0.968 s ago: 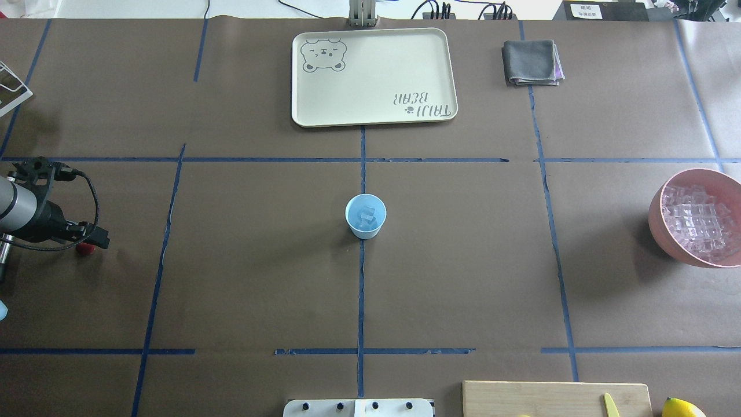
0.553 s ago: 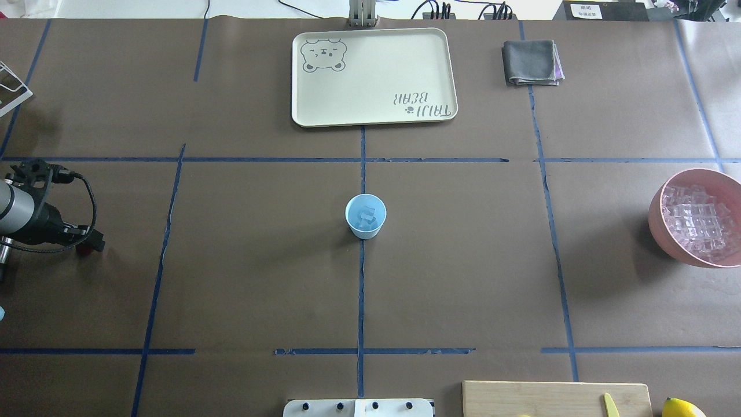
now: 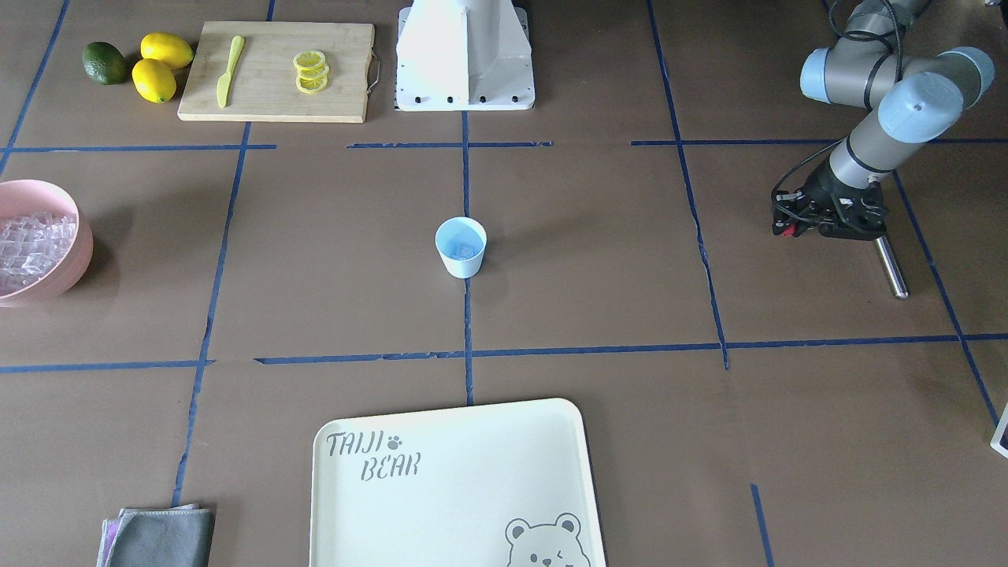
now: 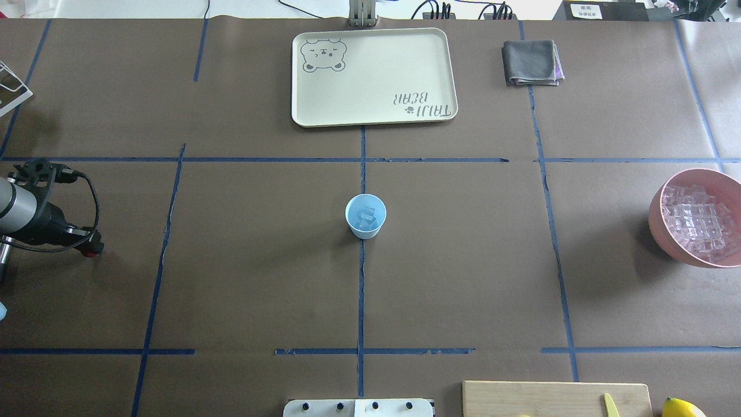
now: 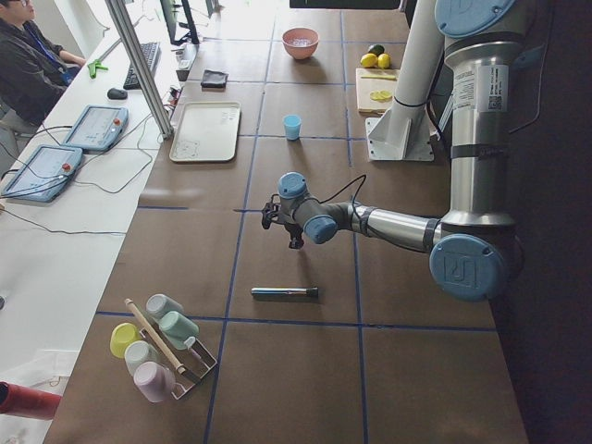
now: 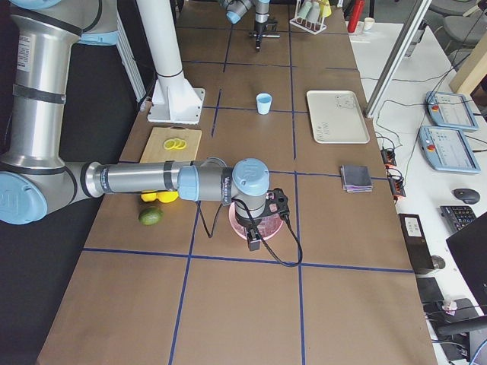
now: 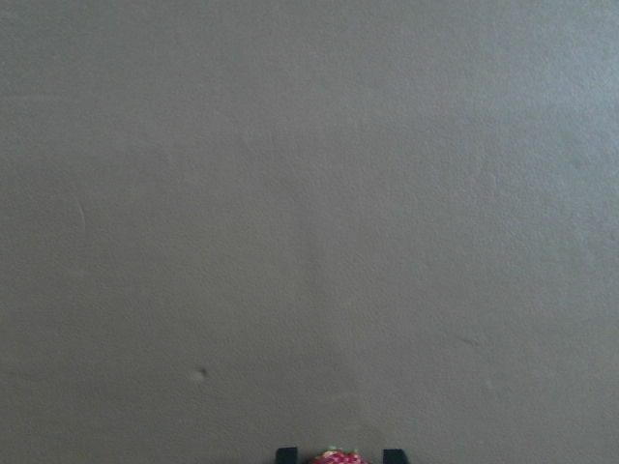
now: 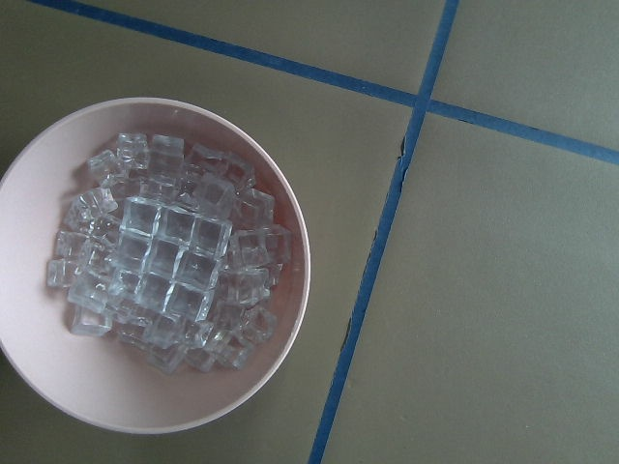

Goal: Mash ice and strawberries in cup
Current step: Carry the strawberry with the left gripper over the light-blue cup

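- One brown paper-covered table [image 4: 463, 260], gridded with blue tape [image 4: 360, 289].
- Left gripper [image 7: 335, 456] clamps the strawberry [image 7: 336, 457].
- Right gripper's state cannot be told.
- Cup [image 4: 366, 216] stands mid-table.

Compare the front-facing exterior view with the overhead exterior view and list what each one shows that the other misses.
Only the front-facing view shows the lemon slices on the cutting board, the lime, and the metal rod lying by the left gripper.

Only the overhead view shows the black cables at its top edge.

Both show the cup with ice inside, the pink bowl of ice cubes, the tray, the grey cloth, and a bit of red at the left gripper.
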Action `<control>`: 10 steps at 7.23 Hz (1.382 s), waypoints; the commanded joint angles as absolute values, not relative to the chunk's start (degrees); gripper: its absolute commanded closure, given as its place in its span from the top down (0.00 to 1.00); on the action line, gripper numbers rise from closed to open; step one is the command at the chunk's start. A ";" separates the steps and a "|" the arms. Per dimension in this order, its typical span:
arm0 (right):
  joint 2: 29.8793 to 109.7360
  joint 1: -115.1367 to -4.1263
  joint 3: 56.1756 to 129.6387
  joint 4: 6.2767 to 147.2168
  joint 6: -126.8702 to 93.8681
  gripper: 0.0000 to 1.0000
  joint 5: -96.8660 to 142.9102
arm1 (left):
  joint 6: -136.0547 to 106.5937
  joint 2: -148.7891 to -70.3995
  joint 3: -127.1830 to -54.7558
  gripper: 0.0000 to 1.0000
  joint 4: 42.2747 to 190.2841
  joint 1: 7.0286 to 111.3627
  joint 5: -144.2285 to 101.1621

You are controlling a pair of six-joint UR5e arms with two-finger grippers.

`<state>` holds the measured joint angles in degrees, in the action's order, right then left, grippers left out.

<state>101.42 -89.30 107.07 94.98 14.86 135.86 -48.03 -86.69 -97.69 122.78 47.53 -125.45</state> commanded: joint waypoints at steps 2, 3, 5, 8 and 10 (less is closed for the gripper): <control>101.51 -89.47 107.14 94.92 14.85 0.99 135.88 | -56.55 -95.83 -98.70 0.00 116.15 47.90 -126.56; 101.51 -89.47 107.14 95.01 14.85 0.99 135.88 | -59.82 -100.76 -99.48 0.00 111.75 47.90 -126.48; 101.51 -89.47 106.88 95.01 14.94 0.99 135.79 | -62.74 -114.79 -100.11 0.00 95.89 47.55 -126.21; 101.51 -89.56 106.88 95.01 14.77 0.99 135.79 | -74.31 -130.12 -97.75 0.00 88.86 42.14 -121.51; 101.51 -89.65 106.88 95.01 14.77 0.99 135.79 | -81.35 -137.78 -91.79 0.00 88.94 35.79 -116.56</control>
